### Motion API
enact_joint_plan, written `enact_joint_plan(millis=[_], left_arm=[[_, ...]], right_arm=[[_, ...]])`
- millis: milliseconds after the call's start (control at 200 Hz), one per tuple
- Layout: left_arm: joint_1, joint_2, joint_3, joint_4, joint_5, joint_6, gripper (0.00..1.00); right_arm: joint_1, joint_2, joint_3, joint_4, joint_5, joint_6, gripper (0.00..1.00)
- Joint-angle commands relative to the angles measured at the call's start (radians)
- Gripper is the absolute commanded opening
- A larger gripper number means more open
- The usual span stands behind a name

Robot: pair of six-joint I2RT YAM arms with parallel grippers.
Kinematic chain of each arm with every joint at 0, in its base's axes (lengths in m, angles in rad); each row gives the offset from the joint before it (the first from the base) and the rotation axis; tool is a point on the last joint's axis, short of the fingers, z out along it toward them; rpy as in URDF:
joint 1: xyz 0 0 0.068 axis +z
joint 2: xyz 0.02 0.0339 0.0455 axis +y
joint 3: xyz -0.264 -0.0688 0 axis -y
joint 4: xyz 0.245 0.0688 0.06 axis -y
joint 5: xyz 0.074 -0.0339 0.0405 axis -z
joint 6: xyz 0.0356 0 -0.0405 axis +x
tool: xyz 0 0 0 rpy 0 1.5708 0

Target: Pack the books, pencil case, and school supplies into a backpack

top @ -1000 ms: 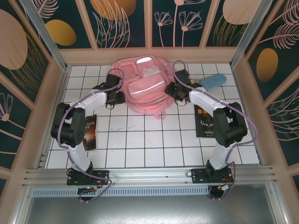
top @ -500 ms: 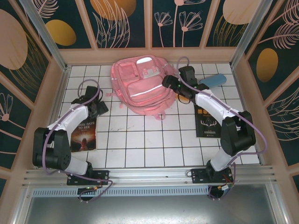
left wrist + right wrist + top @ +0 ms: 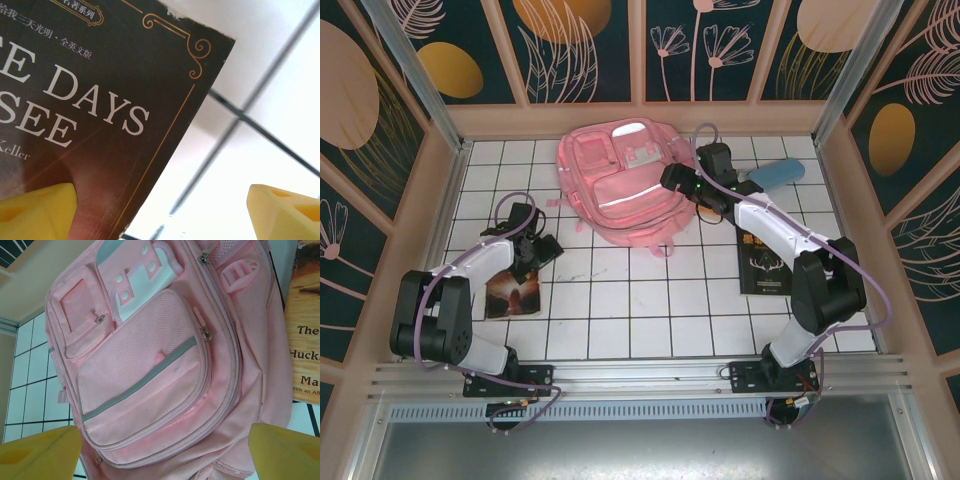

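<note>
The pink backpack [image 3: 615, 190] lies flat at the back of the tiled table, pockets up, zips shut [image 3: 160, 365]. My right gripper [image 3: 672, 180] hovers open above its right side, and its yellow fingertips [image 3: 40, 450] frame the lower front pocket [image 3: 162, 452]. My left gripper [image 3: 542, 250] is open over the top right corner of the orange book [image 3: 515, 290]. The dark cover with white letters [image 3: 100, 100] lies under one fingertip [image 3: 35, 210], with bare tile under the other. The dark booklet [image 3: 763, 262] lies at the right and the light blue pencil case [image 3: 775, 173] at the back right.
Wooden walls [image 3: 640, 118] and metal posts enclose the white tiled table [image 3: 630, 300]. The booklet's edge [image 3: 305, 325] lies just right of the backpack. The middle front tiles are bare. An aluminium rail [image 3: 640, 375] runs along the near edge.
Both grippers have opened and let go of the backpack. The left arm has swung away from the backpack's left side down to the orange book. The right gripper has risen slightly.
</note>
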Motion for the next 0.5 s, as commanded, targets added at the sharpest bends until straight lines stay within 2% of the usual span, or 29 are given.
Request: enact_joint_plan(millis=[0,140,205,280,360,495], left_arm=[[-0.055,0.031,0.010,0.140,0.190,-0.090,0.88],[-0.110,0.091,0.050,0.297,0.336,-0.154,0.87],[-0.112,0.096,0.089,0.311,0.356,-0.149,0.87],[-0.112,0.089,0.151,0.234,0.307,-0.089,0.88],[-0.102,0.083,0.229,0.086,0.186,0.001,0.90],[-0.001,0.037,0.203,-0.009,0.115,0.069,0.90]], right_arm=[[0.004,0.012,-0.005,0.041,-0.014,-0.007,0.86],[0.004,0.014,-0.009,0.042,-0.023,-0.012,0.86],[0.006,0.013,-0.008,0.039,-0.030,-0.018,0.85],[0.014,0.012,-0.006,0.040,-0.038,-0.031,0.83],[0.045,0.015,0.001,0.039,-0.037,-0.047,0.81],[0.163,0.063,0.056,0.002,-0.017,-0.091,0.77]])
